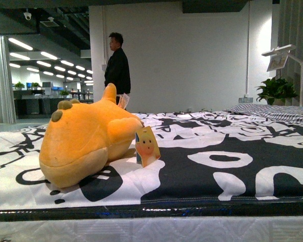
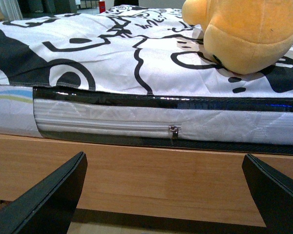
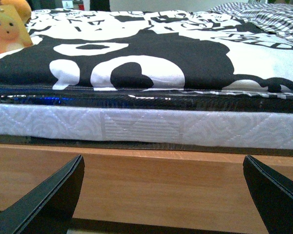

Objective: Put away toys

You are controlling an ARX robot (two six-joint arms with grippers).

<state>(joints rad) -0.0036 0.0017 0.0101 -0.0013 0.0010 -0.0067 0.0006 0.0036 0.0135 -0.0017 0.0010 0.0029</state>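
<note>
An orange-yellow plush toy (image 1: 86, 141) lies on the black-and-white bedspread (image 1: 217, 166) near the bed's front left edge, its pale hang tag (image 1: 147, 146) standing beside it. The toy also shows in the left wrist view (image 2: 249, 29), and the tag shows in the right wrist view (image 3: 9, 28). My left gripper (image 2: 166, 195) is open and empty, low in front of the wooden bed frame (image 2: 151, 175), below the toy. My right gripper (image 3: 163, 195) is open and empty, also low before the frame (image 3: 156, 180). Neither arm shows in the front view.
The mattress side with a zipper (image 2: 173, 131) runs above the wooden frame. A man in black (image 1: 117, 68) stands beyond the bed. A striped cover (image 1: 278, 112) lies at the far right, with a potted plant (image 1: 275, 91) and a lamp (image 1: 283, 55) behind.
</note>
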